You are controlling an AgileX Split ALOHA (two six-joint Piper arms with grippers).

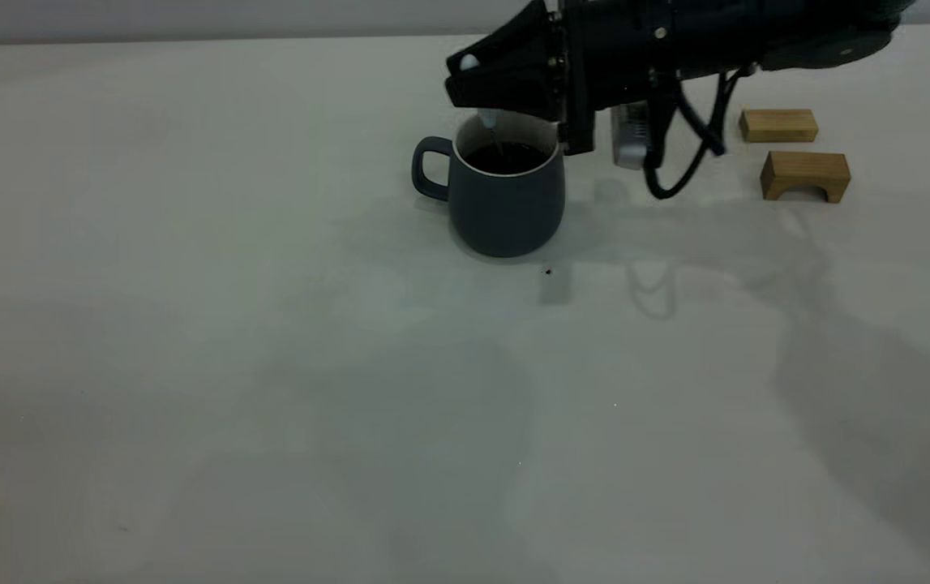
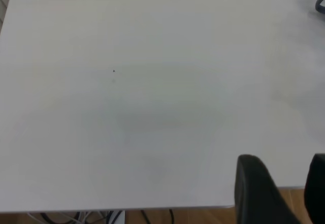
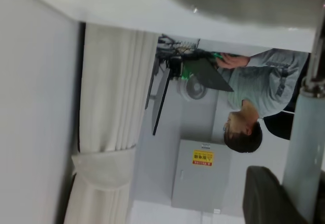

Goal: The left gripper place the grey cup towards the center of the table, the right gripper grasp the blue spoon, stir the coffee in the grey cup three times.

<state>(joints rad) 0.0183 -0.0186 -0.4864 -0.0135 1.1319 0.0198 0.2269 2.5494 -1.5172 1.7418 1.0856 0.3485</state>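
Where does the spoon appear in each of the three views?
Exterior: spoon held in the right gripper, dipping into the cup.
Left wrist: not in it.
Right wrist: its pale handle close up.
Shared landmark: the table.

Off-white matte table (image 1: 270,389) seen from the exterior view. Resting directly on it: the grey cup (image 1: 505,207) near the centre, handle toward the left arm's side; a tiny dark speck (image 1: 547,271) just in front of the cup; two wooden blocks (image 1: 778,125) (image 1: 805,175) toward the right, well apart from the cup.
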